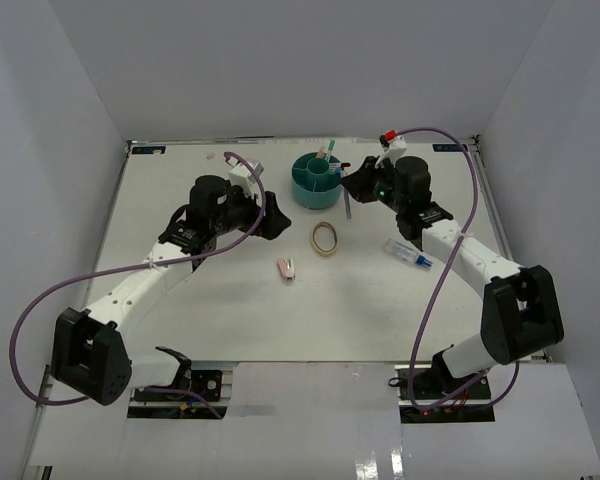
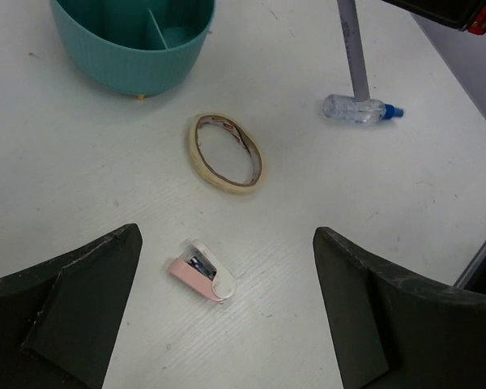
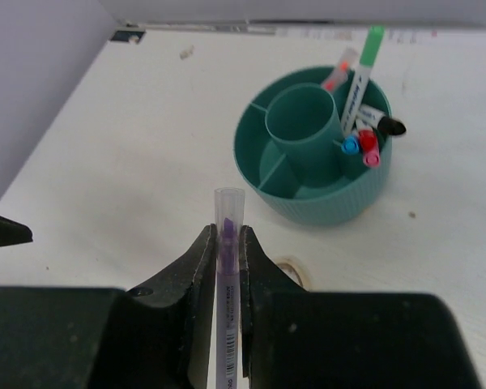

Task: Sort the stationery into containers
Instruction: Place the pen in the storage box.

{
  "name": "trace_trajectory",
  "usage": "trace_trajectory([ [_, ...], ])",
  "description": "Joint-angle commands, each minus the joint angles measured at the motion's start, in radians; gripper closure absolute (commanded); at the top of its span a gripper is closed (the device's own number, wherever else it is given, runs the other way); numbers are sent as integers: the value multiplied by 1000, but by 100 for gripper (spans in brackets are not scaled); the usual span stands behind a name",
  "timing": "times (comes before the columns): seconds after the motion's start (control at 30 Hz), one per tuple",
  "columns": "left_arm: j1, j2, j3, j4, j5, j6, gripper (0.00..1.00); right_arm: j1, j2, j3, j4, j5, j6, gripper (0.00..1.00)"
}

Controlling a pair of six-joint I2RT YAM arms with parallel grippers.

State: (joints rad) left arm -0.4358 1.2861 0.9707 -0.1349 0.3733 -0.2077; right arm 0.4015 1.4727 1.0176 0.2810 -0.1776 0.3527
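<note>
Risk 1 — the pen is pinched near its capped end only, long body hanging below. It could swing or slip, & clip the organizer wall if carried across too low. Risk 2: one ring section already holds several pens leaning outward — a drop there may knock one loose or bounce off the rim. Right end effector clamped tight on the pen, near the organizer. Left end effector spread wide, empty, over tan ring & pink stapler on the worktop.
</note>
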Motion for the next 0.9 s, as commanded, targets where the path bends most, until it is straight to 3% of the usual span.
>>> trace_trajectory([
  [0.0, 2, -91, -16, 8, -118, 22, 2, 3, 12, 62, 213, -33, 31, 92],
  [0.27, -10, -51, -30, 176, 41, -142, 2, 42, 55, 85, 336, 13, 178, 92],
  [0.67, -188, 119, 69, 294, -129, -203, 2, 108, -2, 16, 343, 78, 244, 92],
  [0.87, -218, 148, 80, 347, -172, -207, 18, 114, -25, -24, 342, 70, 258, 92],
])
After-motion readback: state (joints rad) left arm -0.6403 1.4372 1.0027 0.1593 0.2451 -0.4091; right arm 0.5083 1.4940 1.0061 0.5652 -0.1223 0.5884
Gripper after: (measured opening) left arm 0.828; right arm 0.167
